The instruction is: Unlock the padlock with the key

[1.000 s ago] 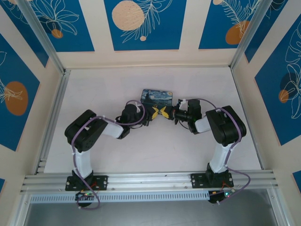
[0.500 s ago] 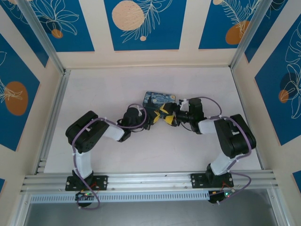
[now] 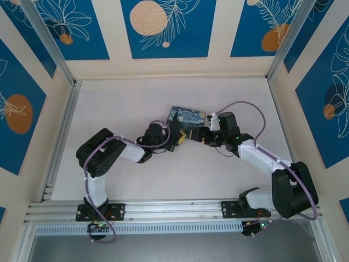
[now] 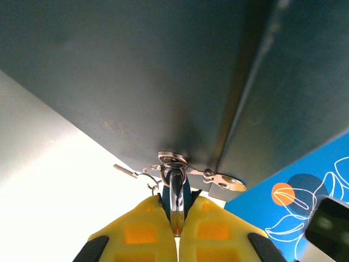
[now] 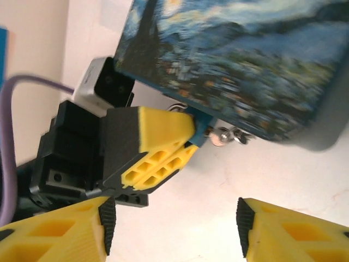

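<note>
Left gripper (image 4: 175,218) jaws clamp the padlock (image 4: 175,191) at the starry-night box (image 5: 245,60). Right gripper (image 5: 173,225) jaws open, empty. Pinch the key (image 4: 228,183) squarely, keep the lock steady.

A white counter (image 3: 136,98) sits inside cream walls (image 3: 218,64) bearing blue panels (image 3: 188,38) with orange and peach circles and white leaf outlines. Aluminium rails (image 3: 174,206) line its near and left edges.
</note>
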